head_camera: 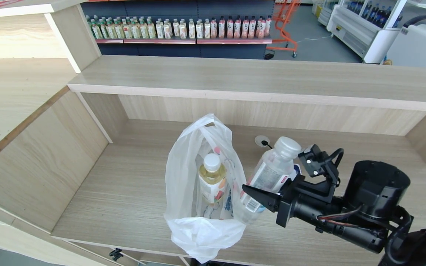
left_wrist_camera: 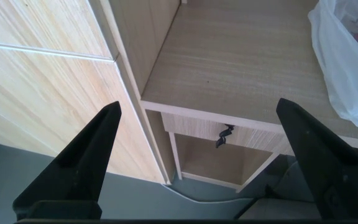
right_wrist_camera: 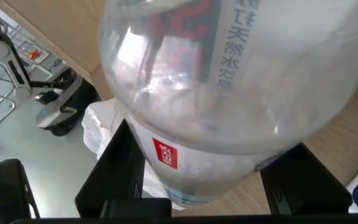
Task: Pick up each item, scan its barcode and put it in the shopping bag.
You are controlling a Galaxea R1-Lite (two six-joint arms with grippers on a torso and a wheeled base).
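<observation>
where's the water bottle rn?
Head view, right side: the water bottle is clamped in the right gripper, tilted, above the counter and against the right edge of the shopping bag.

Looks like a convenience shop. Shows rows of bottled drinks (head_camera: 183, 29) on a retail shelf (head_camera: 183, 41) straight beyond the wooden checkout counter (head_camera: 235, 77), glass-fronted drink coolers (head_camera: 361, 26) beyond the counter's right end, an orange trolley frame (head_camera: 284, 23) also beyond it.
</observation>
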